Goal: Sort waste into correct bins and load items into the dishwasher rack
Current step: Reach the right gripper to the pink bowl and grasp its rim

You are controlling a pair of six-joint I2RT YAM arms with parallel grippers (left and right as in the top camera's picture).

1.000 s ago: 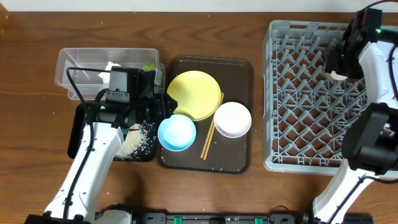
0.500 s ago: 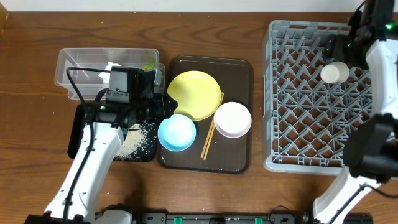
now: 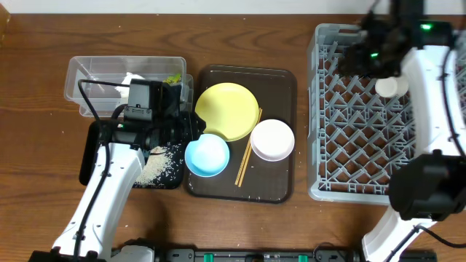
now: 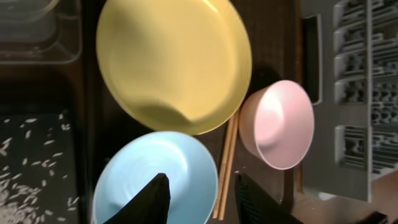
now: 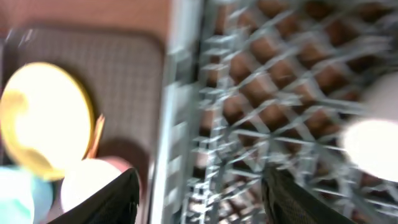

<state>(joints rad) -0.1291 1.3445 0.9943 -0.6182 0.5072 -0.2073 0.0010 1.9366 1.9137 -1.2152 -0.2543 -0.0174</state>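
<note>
Right tool [image 5: 202,200] leftward over lattice rack [image 3: 314,109]

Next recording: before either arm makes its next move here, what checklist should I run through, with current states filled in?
1. The white cup sits inside the dishwasher rack, free of any fingers: ok.
2. The right gripper is open and empty: ok.
3. The left gripper is open above the light blue bowl: ok.
4. The chopsticks lie apart from that bowl's rim: ok.
5. The right wrist view is sharp enough to judge from: not ok, blurred.
</note>
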